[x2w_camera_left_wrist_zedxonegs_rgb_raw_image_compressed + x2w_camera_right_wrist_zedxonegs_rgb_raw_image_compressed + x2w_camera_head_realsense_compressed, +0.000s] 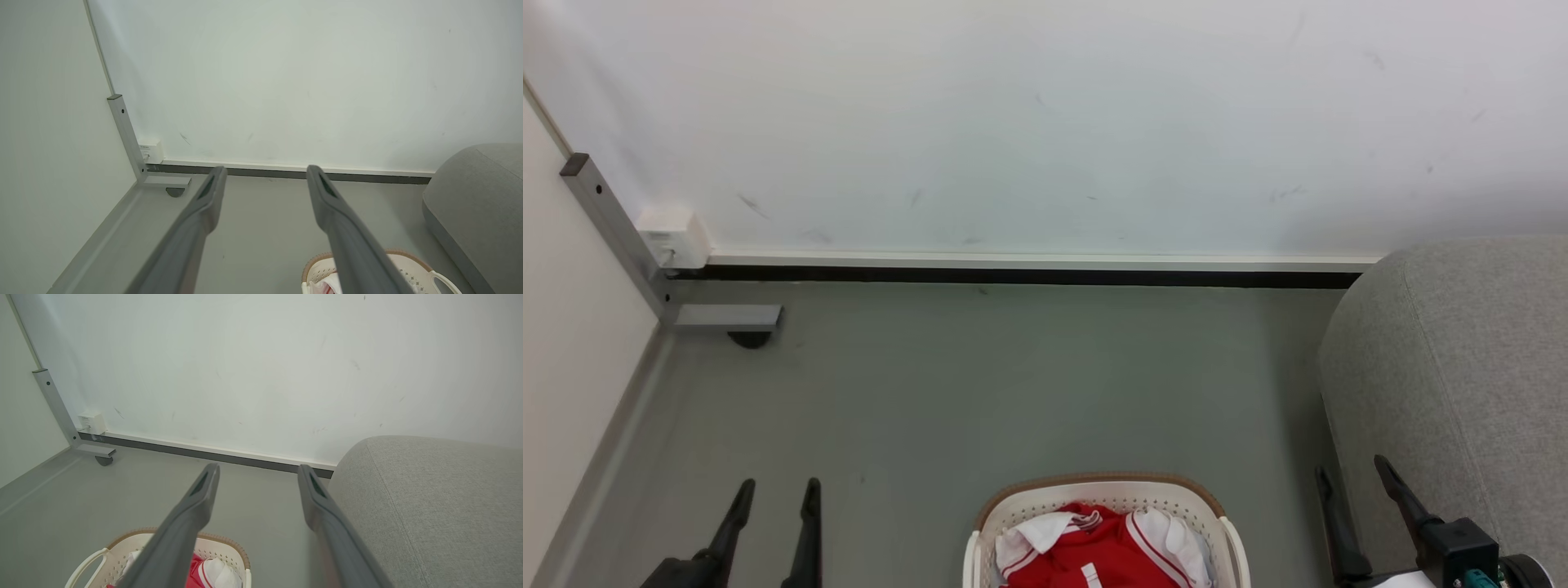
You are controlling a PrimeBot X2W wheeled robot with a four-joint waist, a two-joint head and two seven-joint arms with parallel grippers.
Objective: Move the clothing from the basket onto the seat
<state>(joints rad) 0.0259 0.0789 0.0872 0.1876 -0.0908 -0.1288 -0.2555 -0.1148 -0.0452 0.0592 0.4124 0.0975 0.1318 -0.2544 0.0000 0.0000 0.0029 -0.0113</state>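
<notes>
Grey floor (1013, 392) | clothing (1086, 551) in basket (1094, 478) | between left gripper (779, 486), right gripper (1349, 465)

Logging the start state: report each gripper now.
Left gripper: open, holding nothing.
Right gripper: open, holding nothing.

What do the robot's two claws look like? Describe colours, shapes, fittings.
The left claw and right claw each have two long, slim, dark grey fingers tapering to rounded tips, with a narrow slot near each tip. Behind the right claw sits a black boxy block with a small teal part.
</notes>
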